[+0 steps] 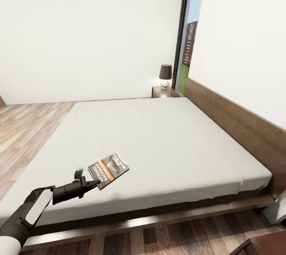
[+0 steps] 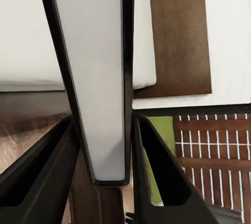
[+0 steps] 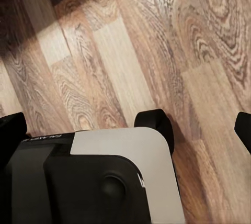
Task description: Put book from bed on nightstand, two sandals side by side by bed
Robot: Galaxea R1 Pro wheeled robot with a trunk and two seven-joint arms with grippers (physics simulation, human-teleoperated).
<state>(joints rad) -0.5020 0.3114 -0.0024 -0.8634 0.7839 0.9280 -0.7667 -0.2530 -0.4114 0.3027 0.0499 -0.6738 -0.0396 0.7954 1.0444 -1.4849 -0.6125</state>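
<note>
The book (image 1: pixel 108 170), dark-covered with an orange band and white lettering, is pinched at its near corner by my left gripper (image 1: pixel 94 183), which is shut on it. It hangs tilted just over the front part of the bed (image 1: pixel 159 139), whose pale mattress sits in a dark wood frame. In the left wrist view the book's pale edge (image 2: pixel 97 77) stands between the two black fingers (image 2: pixel 42 177). A nightstand (image 1: pixel 161 92) stands at the bed's far corner by the window. My right gripper (image 3: pixel 127 130) points down at the wood floor with its fingertips wide apart and nothing between them. The two sandals are out of view.
A small lamp (image 1: pixel 165 75) stands on the far nightstand. The headboard (image 1: pixel 238 127) runs along the right wall. Dark wood furniture (image 1: pixel 264 247) shows at the lower right corner. Plank floor (image 1: pixel 24 135) opens to the bed's left. My base and a wheel (image 3: pixel 156 122) lie under the right gripper.
</note>
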